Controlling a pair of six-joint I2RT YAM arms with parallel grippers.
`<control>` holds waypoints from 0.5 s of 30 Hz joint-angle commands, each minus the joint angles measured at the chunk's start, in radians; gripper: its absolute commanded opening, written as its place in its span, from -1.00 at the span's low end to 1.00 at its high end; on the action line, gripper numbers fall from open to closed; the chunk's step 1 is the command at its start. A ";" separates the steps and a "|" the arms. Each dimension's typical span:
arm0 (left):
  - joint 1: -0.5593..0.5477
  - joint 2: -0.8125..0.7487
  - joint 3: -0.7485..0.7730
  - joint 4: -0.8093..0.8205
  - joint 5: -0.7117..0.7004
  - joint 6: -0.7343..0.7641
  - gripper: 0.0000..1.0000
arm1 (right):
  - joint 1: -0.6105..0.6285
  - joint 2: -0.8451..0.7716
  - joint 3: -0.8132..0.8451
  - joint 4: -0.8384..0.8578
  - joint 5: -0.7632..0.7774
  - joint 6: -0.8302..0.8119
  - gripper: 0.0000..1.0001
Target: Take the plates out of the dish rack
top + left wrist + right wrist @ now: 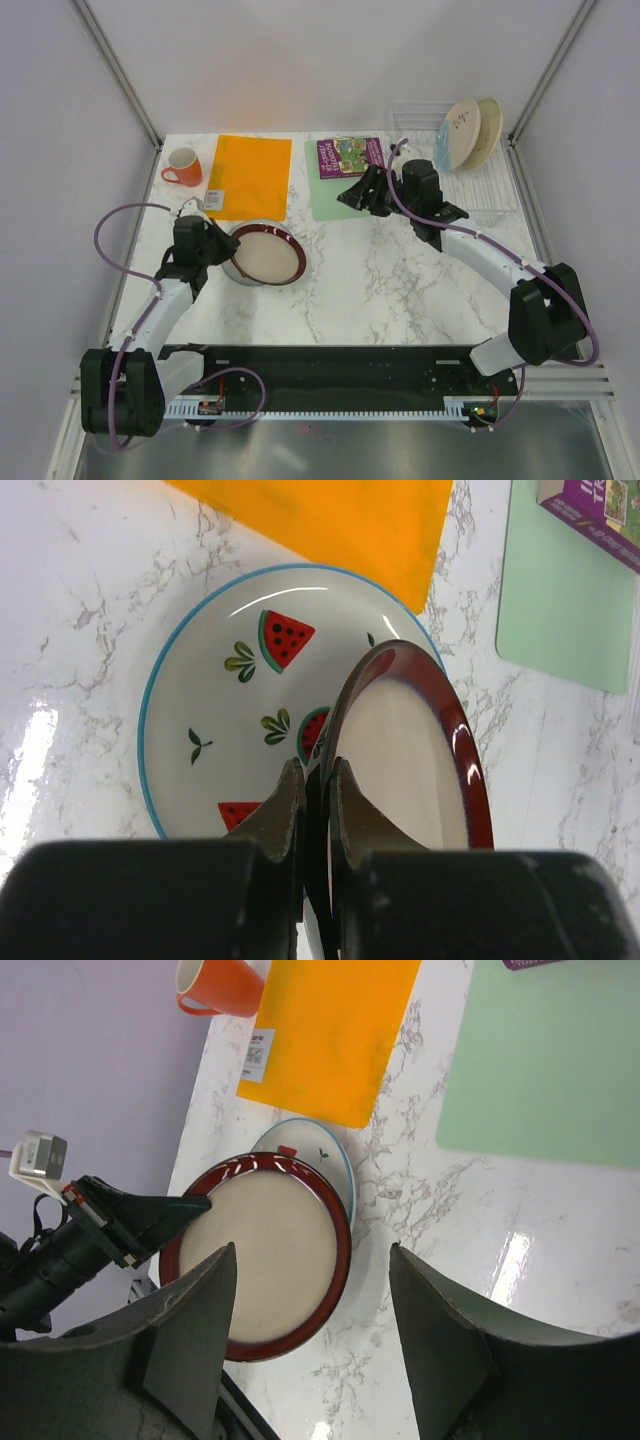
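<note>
My left gripper is shut on the rim of the maroon-rimmed cream plate, holding it tilted over the white watermelon plate that lies flat on the table. In the left wrist view the fingers pinch the maroon plate. The right wrist view shows both plates, the maroon one over the white one. My right gripper is open and empty, hovering over the green mat. The dish rack at the back right holds the cream-and-blue plate and the beige plate upright.
An orange mat and an orange mug lie at the back left. A light green mat with a purple booklet is at the back middle. Grey walls close both sides.
</note>
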 commanded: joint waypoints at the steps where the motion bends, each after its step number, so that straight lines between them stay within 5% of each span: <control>1: 0.008 -0.006 0.026 0.174 -0.048 -0.015 -0.96 | -0.014 -0.023 -0.028 -0.008 -0.029 -0.031 0.39; 15: 0.013 0.065 -0.089 0.297 -0.119 -0.009 -0.92 | -0.035 0.000 -0.024 -0.026 -0.078 -0.059 0.40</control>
